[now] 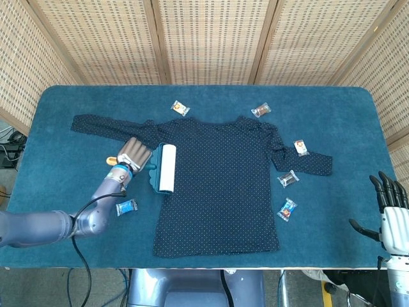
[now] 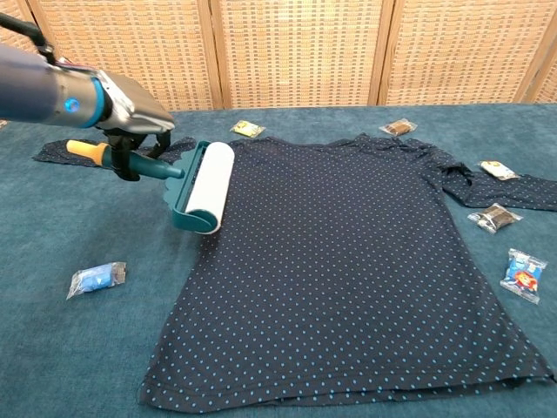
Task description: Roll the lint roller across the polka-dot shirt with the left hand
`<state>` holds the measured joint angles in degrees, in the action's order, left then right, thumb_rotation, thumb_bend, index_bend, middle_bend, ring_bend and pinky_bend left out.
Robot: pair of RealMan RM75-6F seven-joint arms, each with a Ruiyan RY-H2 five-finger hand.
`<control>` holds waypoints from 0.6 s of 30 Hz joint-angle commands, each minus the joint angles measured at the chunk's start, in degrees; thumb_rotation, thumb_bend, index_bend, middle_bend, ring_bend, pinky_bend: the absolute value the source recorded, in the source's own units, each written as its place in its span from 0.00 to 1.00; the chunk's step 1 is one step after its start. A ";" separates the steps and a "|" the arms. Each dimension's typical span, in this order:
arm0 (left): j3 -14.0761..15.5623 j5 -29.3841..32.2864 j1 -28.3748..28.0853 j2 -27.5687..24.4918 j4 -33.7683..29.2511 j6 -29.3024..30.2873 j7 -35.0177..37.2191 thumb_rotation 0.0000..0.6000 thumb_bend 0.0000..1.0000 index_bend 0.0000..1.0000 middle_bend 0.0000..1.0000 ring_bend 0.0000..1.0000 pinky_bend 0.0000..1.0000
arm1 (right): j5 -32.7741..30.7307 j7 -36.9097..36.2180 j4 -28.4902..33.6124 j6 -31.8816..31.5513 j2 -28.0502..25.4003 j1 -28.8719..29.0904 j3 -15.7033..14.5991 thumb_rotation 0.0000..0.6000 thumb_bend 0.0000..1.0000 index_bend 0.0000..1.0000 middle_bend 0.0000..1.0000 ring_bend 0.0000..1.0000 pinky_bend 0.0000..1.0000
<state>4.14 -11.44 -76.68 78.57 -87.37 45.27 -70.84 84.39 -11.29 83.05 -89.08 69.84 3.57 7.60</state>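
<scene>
A dark navy polka-dot shirt (image 1: 220,182) (image 2: 348,261) lies flat in the middle of the blue table, sleeves spread. The lint roller (image 1: 166,167) (image 2: 206,185) has a white roll in a teal frame and an orange-tipped handle. It rests on the shirt's left edge. My left hand (image 1: 134,153) (image 2: 130,109) grips its handle, just left of the shirt. My right hand (image 1: 390,208) hangs off the table's right front corner, fingers apart, holding nothing; the chest view does not show it.
Small wrapped candies lie around the shirt: a blue one (image 1: 126,206) (image 2: 96,278) near my left arm, one (image 1: 180,107) by the collar, one (image 1: 259,110) at the far shoulder, several (image 1: 289,178) by the right sleeve. Wicker screens (image 1: 204,38) stand behind the table.
</scene>
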 commanded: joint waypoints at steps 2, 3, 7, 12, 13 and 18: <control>0.99 2.91 -2.60 2.49 1.77 0.16 -2.25 1.00 0.75 0.93 0.86 0.78 0.69 | -0.70 -0.97 -0.48 0.65 -0.07 0.10 0.23 1.00 0.08 0.00 0.00 0.00 0.00; 1.20 3.67 -3.22 3.00 2.13 0.09 -2.82 1.00 0.75 0.93 0.86 0.78 0.69 | -0.83 -1.18 -0.61 0.80 -0.07 0.14 0.28 1.00 0.08 0.00 0.00 0.00 0.00; 2.12 7.29 -5.52 4.77 3.40 0.14 -5.08 1.00 0.75 0.93 0.86 0.78 0.69 | -1.27 -2.16 -1.01 1.34 -0.10 0.24 0.41 1.00 0.08 0.00 0.00 0.00 0.00; 3.29 11.89 -8.27 6.61 4.66 0.22 -7.87 1.00 0.75 0.93 0.86 0.78 0.69 | -1.84 -3.42 -1.48 2.24 -0.15 0.38 0.48 1.00 0.08 0.00 0.00 0.00 0.00; 3.52 12.99 -8.87 7.01 4.89 0.28 -8.42 1.00 0.75 0.93 0.86 0.78 0.69 | -1.96 -3.77 -1.62 2.50 -0.16 0.43 0.49 1.00 0.08 0.00 0.00 0.00 0.00; 3.90 15.65 -10.66 8.65 6.11 0.35 -10.03 1.00 0.75 0.93 0.86 0.78 0.69 | -2.14 -4.76 -1.96 2.96 -0.18 0.57 0.57 1.00 0.08 0.00 0.00 0.00 0.00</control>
<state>7.87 3.58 -86.81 86.65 -81.75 45.62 -80.46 82.29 -15.87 81.15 -86.17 69.68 4.12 8.12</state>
